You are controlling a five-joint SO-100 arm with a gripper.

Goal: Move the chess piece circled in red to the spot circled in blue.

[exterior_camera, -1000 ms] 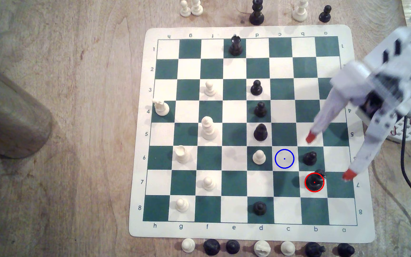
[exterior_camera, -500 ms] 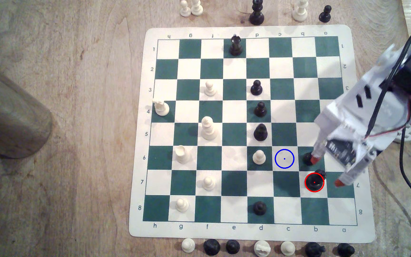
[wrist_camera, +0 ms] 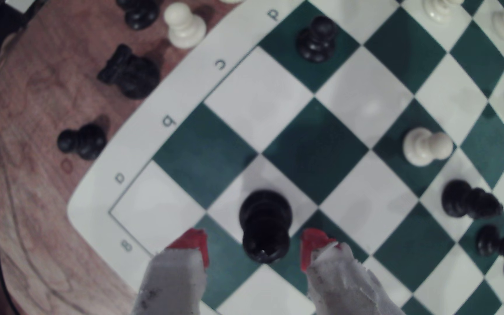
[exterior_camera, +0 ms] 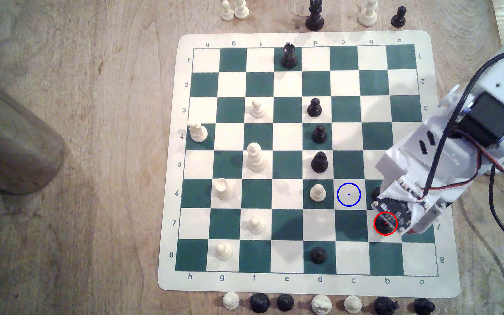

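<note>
Near the exterior view's right edge of the board (exterior_camera: 305, 283), the chess piece (wrist_camera: 265, 225) stands on its red-ringed square, between the end effector's (wrist_camera: 253, 245) spread red-tipped fingers (wrist_camera: 194, 240), untouched. Left lies the spot (exterior_camera: 348, 194).

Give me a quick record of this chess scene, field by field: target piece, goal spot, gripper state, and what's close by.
piece: black chess piece, upright on a white square, red-ringed
spot: blue-ringed white square, unoccupied
gripper: gripper open, one red-tipped finger either side of the piece, not touching
neighbours: black pawn mostly hidden under the arm; white pawn beside the spot
status: piece not yet gripped
</note>
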